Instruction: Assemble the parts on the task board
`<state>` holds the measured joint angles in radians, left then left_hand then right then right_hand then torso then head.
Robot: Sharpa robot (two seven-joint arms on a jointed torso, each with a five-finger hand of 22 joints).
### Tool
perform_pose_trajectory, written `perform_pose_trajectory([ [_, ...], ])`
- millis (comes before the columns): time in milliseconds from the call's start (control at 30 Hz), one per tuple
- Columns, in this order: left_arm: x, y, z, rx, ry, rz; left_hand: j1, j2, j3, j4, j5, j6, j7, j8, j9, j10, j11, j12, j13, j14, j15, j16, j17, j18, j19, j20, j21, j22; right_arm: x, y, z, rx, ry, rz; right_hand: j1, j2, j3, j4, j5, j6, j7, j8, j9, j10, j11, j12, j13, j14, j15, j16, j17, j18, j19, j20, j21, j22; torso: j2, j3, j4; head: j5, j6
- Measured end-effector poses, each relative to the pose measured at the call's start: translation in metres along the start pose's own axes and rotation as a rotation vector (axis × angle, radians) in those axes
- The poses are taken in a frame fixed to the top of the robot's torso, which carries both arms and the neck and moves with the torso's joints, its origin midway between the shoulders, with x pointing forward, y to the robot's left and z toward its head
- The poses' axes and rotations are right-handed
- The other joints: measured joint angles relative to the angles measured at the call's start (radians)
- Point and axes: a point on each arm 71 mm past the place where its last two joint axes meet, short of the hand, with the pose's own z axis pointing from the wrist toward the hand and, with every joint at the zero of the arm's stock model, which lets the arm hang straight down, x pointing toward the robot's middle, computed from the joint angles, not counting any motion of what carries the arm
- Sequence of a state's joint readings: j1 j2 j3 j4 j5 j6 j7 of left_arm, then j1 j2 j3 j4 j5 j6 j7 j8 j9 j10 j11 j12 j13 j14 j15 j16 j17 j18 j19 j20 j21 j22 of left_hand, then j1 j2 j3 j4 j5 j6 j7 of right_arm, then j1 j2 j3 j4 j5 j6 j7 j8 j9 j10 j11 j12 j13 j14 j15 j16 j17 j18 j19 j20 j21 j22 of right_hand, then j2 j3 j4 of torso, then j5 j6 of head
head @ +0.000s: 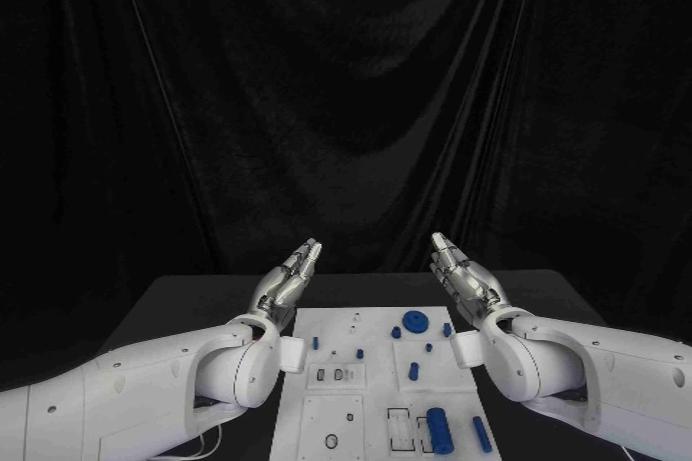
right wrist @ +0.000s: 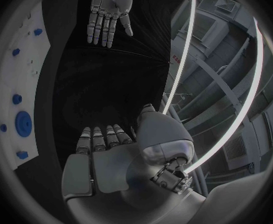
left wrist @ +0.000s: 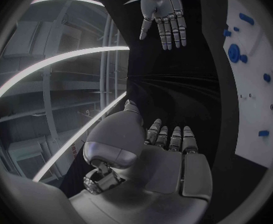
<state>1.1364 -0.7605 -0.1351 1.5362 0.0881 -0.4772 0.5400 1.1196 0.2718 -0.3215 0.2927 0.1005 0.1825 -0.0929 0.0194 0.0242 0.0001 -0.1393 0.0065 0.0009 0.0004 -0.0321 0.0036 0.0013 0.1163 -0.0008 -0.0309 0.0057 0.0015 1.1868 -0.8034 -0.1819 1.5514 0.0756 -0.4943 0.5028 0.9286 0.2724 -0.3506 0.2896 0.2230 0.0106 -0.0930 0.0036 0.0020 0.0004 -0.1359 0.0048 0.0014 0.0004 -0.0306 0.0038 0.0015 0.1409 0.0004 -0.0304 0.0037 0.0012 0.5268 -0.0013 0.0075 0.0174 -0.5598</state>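
Note:
The white task board (head: 346, 401) lies in the middle of the black table between my two arms. Small blue parts lie on it: a round disc (head: 415, 321) near its far end, small pegs (head: 413, 370) around the middle, and a long cylinder (head: 438, 429) near the front. My left hand (head: 289, 278) is raised above the board's far left side, fingers straight and together, holding nothing. My right hand (head: 464, 273) is raised the same way above the far right side, also empty. The left wrist view shows the right hand (left wrist: 164, 12) and the board (left wrist: 258, 74); the right wrist view shows the left hand (right wrist: 110, 12) and the disc (right wrist: 24, 120).
Black table surface (head: 188, 301) runs along both sides of the board, with a dark curtain behind. Outlined slots (head: 400, 426) and small holes mark the board's front half.

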Motion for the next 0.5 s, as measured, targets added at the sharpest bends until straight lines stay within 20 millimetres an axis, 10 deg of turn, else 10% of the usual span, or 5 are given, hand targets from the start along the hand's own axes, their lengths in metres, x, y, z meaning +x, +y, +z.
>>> perform_pose_trajectory([
  [500,0.015,-0.003,0.001,0.018,0.254,-0.222,0.001,0.001,-0.001,0.001,0.005,0.002,-0.003,0.0,0.0,0.0,0.0,0.0,0.0,0.0,0.0,0.0,0.0,0.0,0.0,0.0,0.0,0.0,0.004,-0.001,0.0,0.035,0.11,0.091,0.011,-0.012,0.0,0.0,-0.004,0.02,0.027,0.0,0.005,0.0,0.029,0.0,0.0,0.0,0.0,0.0,0.0,0.016,0.0,0.0,0.0,0.0,0.0,-0.0001,0.0,0.0,-0.001],
])
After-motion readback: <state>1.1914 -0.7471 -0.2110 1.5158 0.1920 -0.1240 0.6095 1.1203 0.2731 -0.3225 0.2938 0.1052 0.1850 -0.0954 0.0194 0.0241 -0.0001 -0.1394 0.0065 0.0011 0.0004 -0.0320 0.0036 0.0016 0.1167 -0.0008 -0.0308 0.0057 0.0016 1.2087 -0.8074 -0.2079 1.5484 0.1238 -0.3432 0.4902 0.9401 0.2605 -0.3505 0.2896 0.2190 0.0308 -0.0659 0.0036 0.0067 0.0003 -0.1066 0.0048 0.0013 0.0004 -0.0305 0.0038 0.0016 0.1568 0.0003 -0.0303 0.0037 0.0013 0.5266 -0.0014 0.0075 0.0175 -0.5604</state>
